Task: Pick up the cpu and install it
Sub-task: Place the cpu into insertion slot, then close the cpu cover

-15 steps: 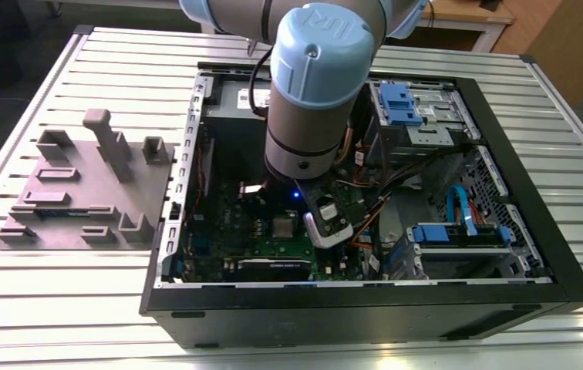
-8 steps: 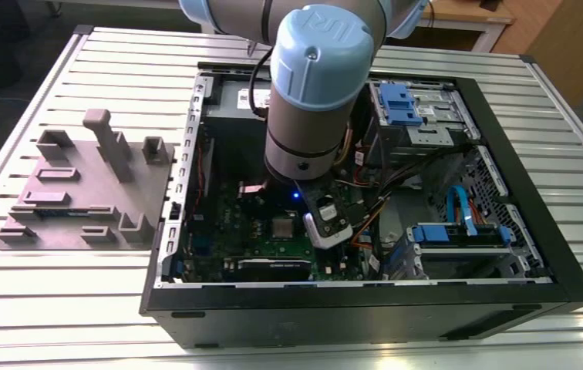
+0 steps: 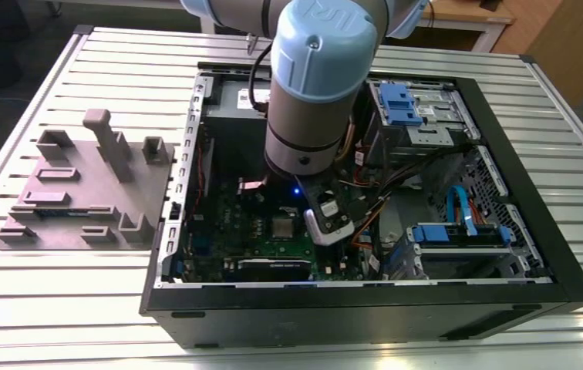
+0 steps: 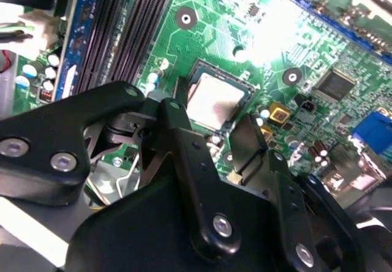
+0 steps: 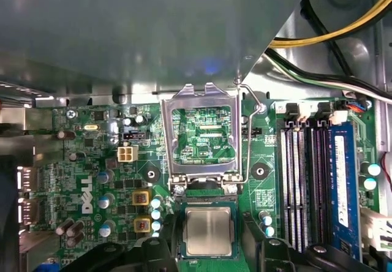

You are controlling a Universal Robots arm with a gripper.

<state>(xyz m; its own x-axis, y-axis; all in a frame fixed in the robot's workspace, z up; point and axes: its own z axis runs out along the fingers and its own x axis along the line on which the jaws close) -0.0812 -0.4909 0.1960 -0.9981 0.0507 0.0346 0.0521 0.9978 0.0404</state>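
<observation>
- Green motherboard [image 5: 92, 162] lies inside the open computer case [image 3: 538, 231].
- Gripper [image 4: 208, 122] jaws are spread apart, straddling the cpu [image 5: 208, 230] (no contact visible), which sits flat in its socket.
- Memory slots [image 5: 303, 180] run beside it.

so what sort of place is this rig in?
Probably a robotics lab or assembly test cell: an open computer case sits on a slatted metal table, a grey parts fixture beside it.
</observation>
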